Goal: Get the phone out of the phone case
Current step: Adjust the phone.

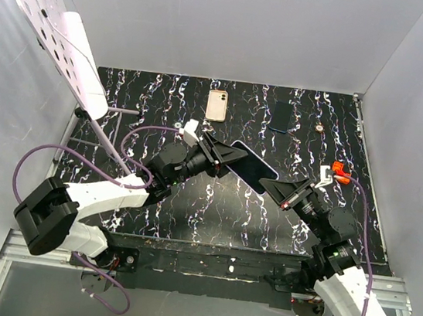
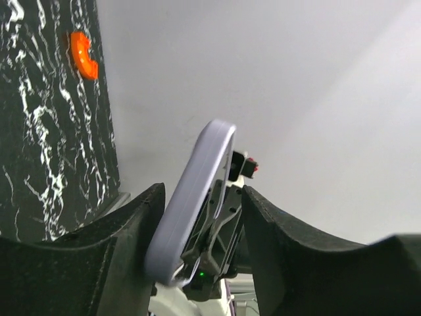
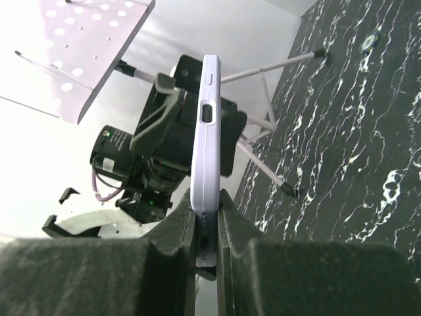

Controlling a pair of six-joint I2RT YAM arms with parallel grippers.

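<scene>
A phone in a lavender case [image 1: 253, 167] is held in the air over the middle of the table, dark screen facing up. My right gripper [image 3: 206, 220] is shut on its near end; the case's edge [image 3: 205, 145] stands up between the fingers. My left gripper [image 1: 227, 154] is at the other end. In the left wrist view its jaws stand wide apart around the case [image 2: 191, 204], which lies close against the left finger [image 2: 131, 224], with a gap to the right finger [image 2: 276, 224].
A beige phone [image 1: 216, 105] and a dark phone [image 1: 281, 116] lie at the back of the black marbled table [image 1: 213, 205]. An orange object [image 1: 340, 171] sits at the right edge. A white perforated stand [image 1: 58, 21] on thin legs rises at the left.
</scene>
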